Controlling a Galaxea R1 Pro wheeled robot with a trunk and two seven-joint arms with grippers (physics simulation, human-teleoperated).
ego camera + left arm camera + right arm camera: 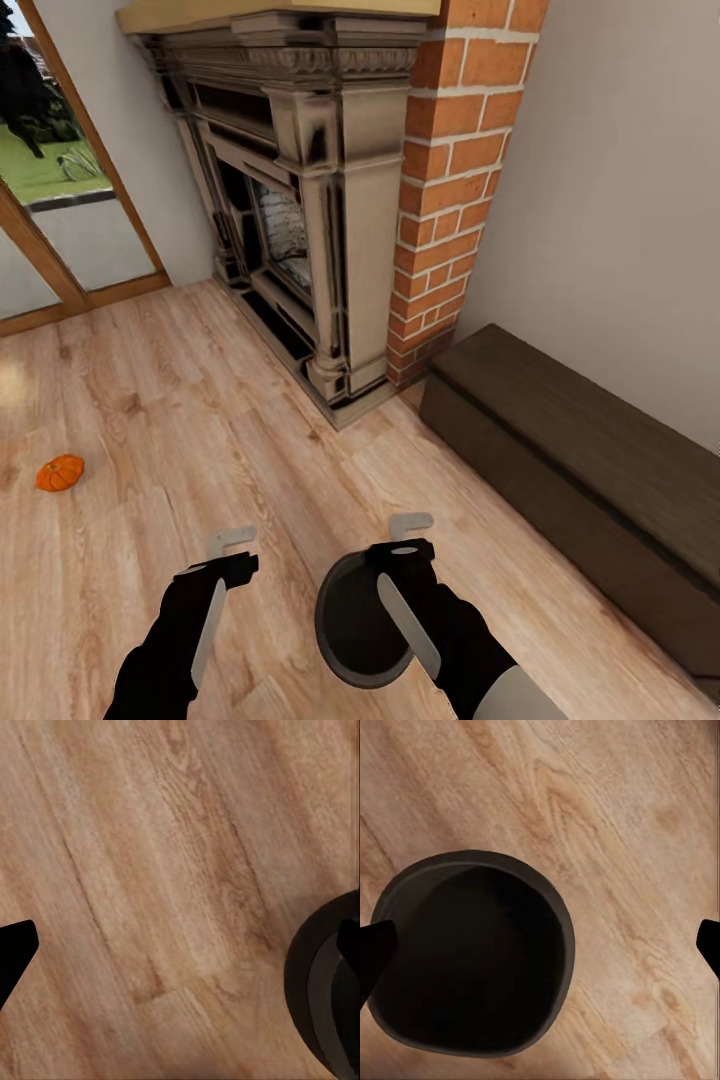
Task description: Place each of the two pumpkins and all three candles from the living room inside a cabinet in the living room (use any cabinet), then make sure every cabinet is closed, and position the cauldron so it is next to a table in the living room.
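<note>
Right fingers (540, 945) spread open above cauldron (472, 956) on floor. Left fingers (232, 556) open, empty. Pumpkin (60, 473) far left on floor. Risk: off-centre descent knocks rim, cauldron tips or skids across floor.

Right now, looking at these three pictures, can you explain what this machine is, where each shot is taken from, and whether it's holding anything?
These are simulator renders of a wheeled robot with two black arms. The big picture comes from its head, looking down; the other two come from cameras near each wrist, looking at the wooden floor. The left tool and the right tool both look open and hold nothing. A dark cauldron stands on the floor under the right arm. An orange pumpkin lies further left. Ahead are a fireplace and a low dark cabinet, shut.
</note>
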